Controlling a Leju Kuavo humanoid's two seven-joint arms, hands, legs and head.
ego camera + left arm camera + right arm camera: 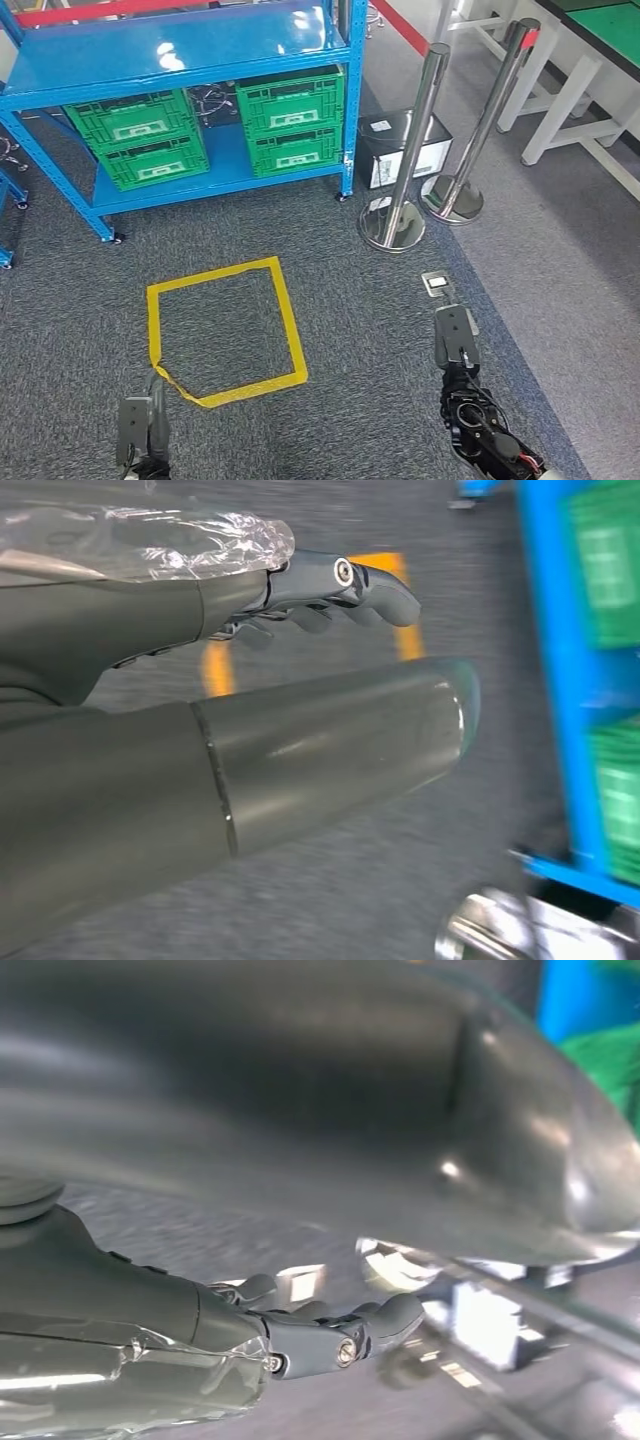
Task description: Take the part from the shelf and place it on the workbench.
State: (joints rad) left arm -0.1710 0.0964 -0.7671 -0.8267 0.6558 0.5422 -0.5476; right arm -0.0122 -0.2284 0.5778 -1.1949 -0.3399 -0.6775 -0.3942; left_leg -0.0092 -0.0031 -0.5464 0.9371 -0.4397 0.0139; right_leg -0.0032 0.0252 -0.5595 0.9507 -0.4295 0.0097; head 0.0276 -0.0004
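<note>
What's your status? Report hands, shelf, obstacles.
Left hand and right hand open, holding nothing. Blue metal shelf ahead, green plastic crates on it. Chrome stanchion posts at right.

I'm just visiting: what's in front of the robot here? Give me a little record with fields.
Shelf: blue metal rack ahead
Crates: four green crates on its lower shelf, stacked in two pairs
Floor mark: yellow tape square on grey carpet
Barrier: two shiny posts at right
Left hand: fingers extended, holding nothing
Right hand: fingers extended, holding nothing
</note>
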